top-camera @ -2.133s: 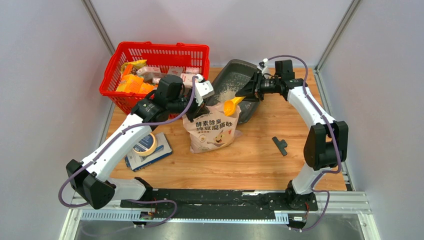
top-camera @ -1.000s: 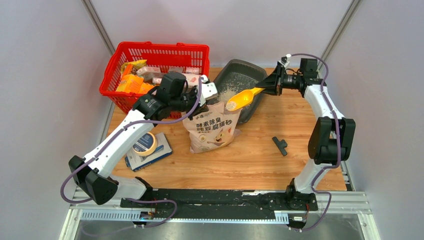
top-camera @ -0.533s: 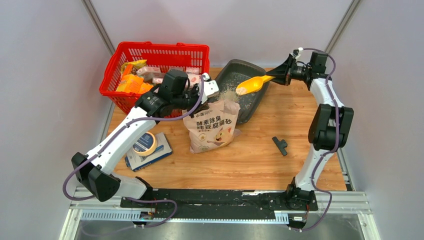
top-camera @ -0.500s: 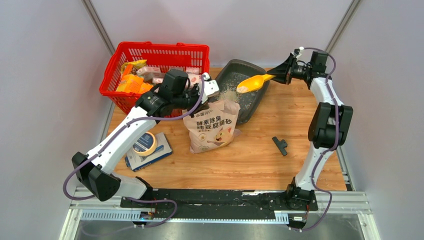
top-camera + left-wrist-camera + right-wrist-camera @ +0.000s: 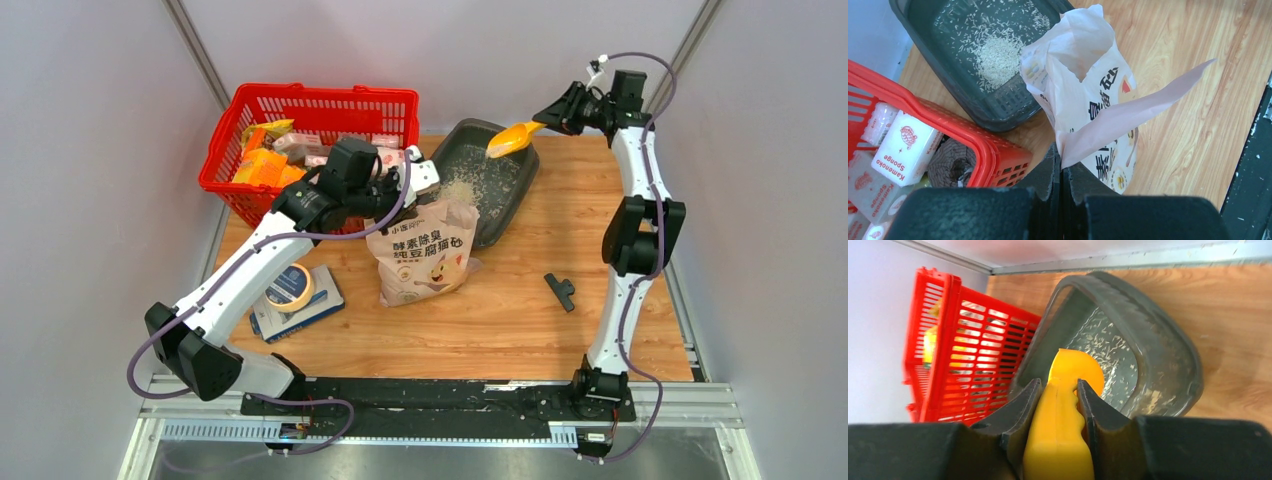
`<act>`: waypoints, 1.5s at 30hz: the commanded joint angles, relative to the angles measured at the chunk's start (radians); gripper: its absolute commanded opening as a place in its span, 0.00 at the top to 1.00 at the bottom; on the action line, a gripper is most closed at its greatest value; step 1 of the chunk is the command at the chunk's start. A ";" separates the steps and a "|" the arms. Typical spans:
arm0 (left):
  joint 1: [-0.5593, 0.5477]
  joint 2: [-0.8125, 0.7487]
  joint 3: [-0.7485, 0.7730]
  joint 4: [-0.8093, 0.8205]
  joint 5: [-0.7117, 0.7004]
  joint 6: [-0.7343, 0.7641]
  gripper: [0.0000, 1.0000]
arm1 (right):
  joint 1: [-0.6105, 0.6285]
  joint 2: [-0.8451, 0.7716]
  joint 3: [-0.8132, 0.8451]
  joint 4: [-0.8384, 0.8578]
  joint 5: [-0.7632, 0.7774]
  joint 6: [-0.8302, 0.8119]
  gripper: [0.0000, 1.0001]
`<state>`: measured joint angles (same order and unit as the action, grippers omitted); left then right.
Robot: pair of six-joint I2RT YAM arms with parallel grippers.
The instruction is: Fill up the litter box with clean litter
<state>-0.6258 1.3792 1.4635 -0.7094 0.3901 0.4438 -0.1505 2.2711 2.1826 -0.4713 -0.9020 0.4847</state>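
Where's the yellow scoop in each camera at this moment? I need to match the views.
Top external: yellow scoop at upper right, tilted over the far right corner of the litter box.
Left wrist: not in view.
Right wrist: scoop at bottom centre, clamped in the right tool, with its bowl over the box.
Shared landmark: the litter box, seen in all three views.

Red mesh plastic basket (image 5: pixel 300 90) is parked in the table's (image 5: pixel 520 320) far-left corner; small black T-shaped piece (image 5: pixel 561 290) is laid to the right of the litter bag.
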 commanded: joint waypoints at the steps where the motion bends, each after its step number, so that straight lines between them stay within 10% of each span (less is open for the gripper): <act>1: -0.002 -0.009 0.066 0.031 0.012 0.029 1.00 | 0.068 -0.007 0.126 -0.118 0.191 -0.251 1.00; 13: -0.002 -0.061 -0.005 0.099 0.049 0.000 1.00 | 0.246 -0.404 -0.382 0.200 0.543 -0.789 1.00; 29: -0.002 -0.143 -0.138 0.246 0.124 -0.100 1.00 | 0.265 -0.700 -0.271 -0.248 -0.020 -0.499 1.00; 45: -0.002 -0.201 -0.230 0.330 0.113 -0.201 1.00 | 0.445 -0.650 -0.190 -0.745 0.064 -0.899 1.00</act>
<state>-0.6250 1.2282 1.2247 -0.4683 0.4618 0.2749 0.2398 1.6024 1.9385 -1.0740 -0.8967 -0.2592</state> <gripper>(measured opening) 0.020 0.306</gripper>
